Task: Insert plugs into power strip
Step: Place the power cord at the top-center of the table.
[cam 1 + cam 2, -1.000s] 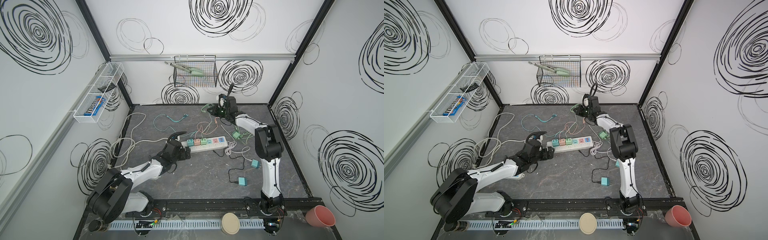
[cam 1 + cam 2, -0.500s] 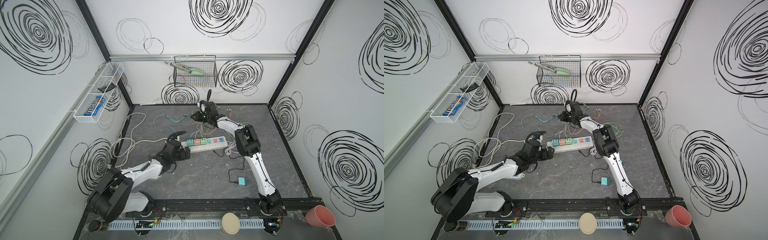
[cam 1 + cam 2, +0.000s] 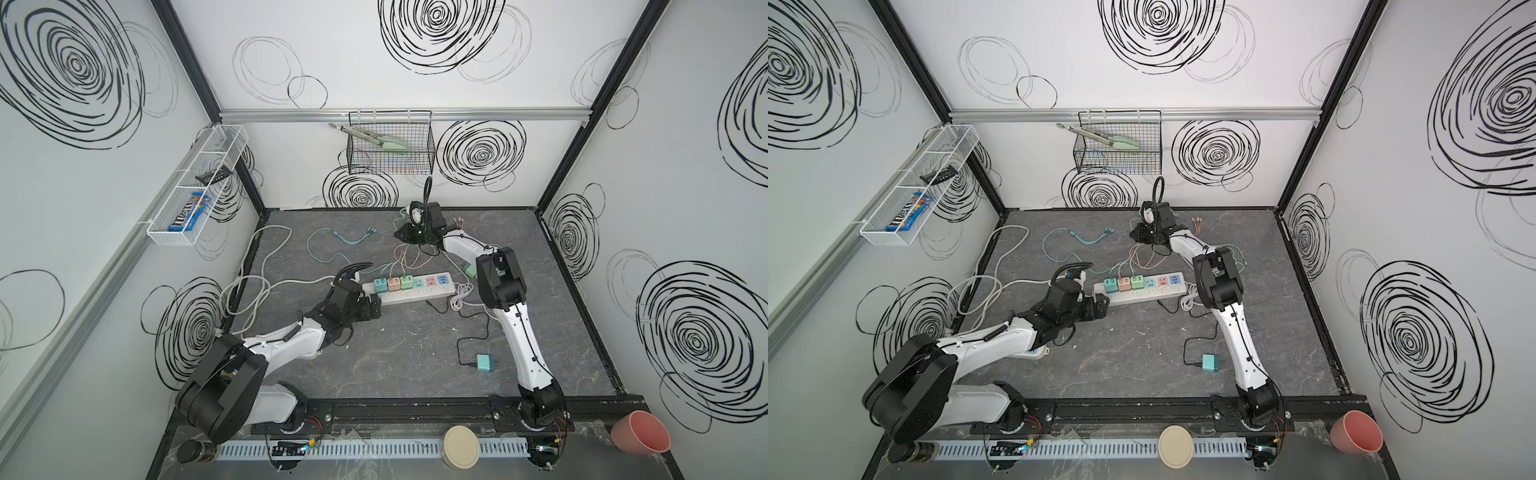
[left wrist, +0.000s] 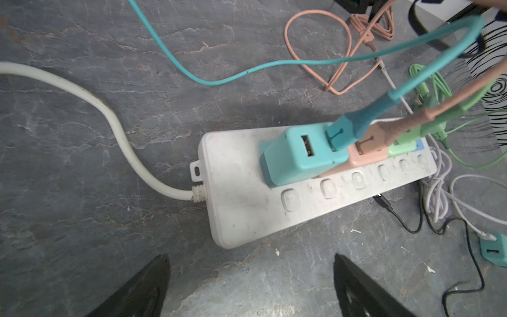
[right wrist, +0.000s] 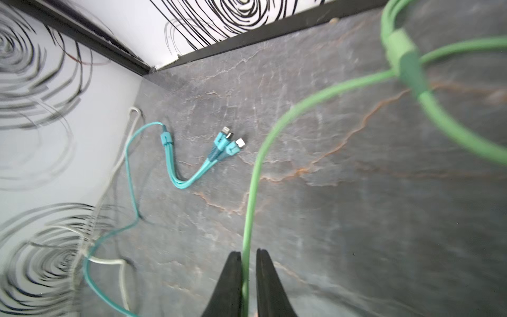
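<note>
Plugs (image 3: 393, 284) in teal, pink & green sit seated in power strip (image 3: 409, 294) on bench (image 3: 374, 365) in both top views, free sockets (image 3: 432, 281) beside them, spare teal plug (image 3: 485, 363) loose nr right arm (image 3: 511, 328). Left wrist: left end effector (image 4: 251, 274) spread wide just short of strip's cord end; should close there to brace. Right wrist: right end effector (image 5: 248, 254) fingers nearly together w/ green cable (image 5: 251, 192) between, can't tell if clamped; best lay it clear of free sockets, then take spare plug by its body.

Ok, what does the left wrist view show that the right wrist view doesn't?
Left wrist only: the power strip with the teal plug, pink plug and green plug seated, its white cord, and the open left end effector short of it. Right wrist only: the right end effector with a green cable between its nearly closed fingers, and a teal multi-head cable end. Both: the grey tabletop.
</note>
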